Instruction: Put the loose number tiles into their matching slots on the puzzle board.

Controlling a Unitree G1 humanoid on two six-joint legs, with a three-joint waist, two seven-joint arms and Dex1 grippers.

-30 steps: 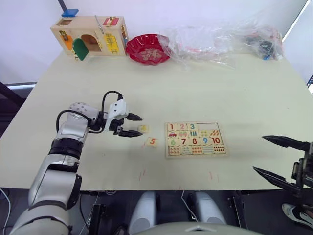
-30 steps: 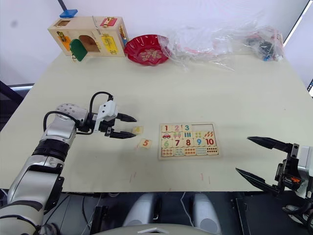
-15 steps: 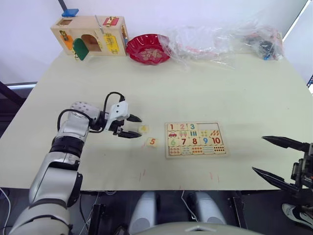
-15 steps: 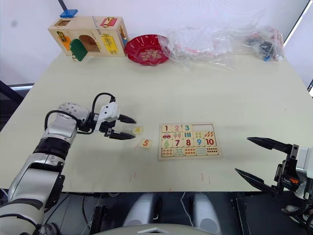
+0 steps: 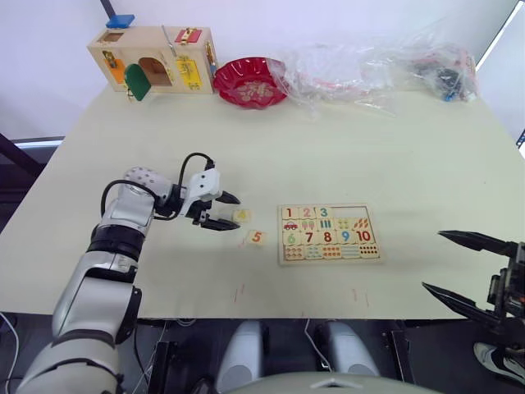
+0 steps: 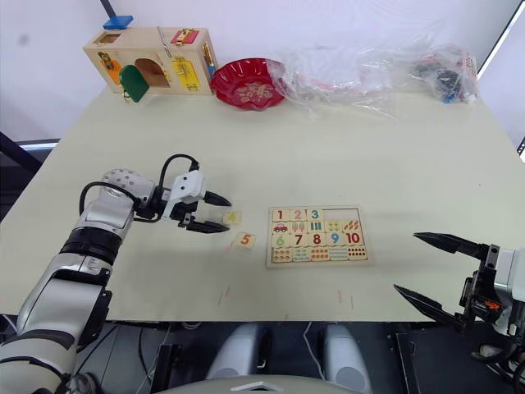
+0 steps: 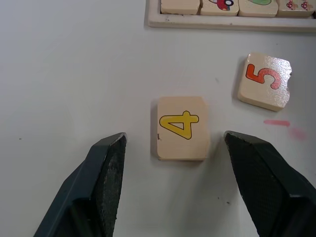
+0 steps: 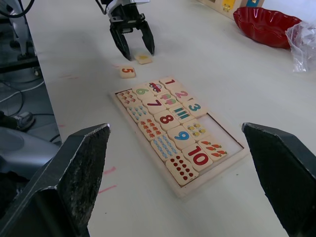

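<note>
Head view, left gripper [image 5: 221, 210]: I have it low over the table, fingers spread, pointed at the 4 tile [image 5: 241, 215] so the two black tips can straddle it.
Head view, tiles: the 5 tile [image 5: 256, 238] lies flat just beside the 4, both short of the puzzle board [image 5: 330, 234], the 5 the nearer.
Head view, board: 1, 2 and 3 are seated in the top row; the two slots [image 5: 351, 212] at its right end look bare, which I read as the places for 4 and 5.
Head view, right gripper [image 5: 472, 271]: spread, parked above the table right of the board, holding nothing.
Left wrist view: pale smooth wood, squarish with clipped corners, yellow digit; it lies between my fingers [image 7: 106, 170], which do not touch it.
Right wrist view: thin flat tray, raised rim, glossy printed tiles.
</note>
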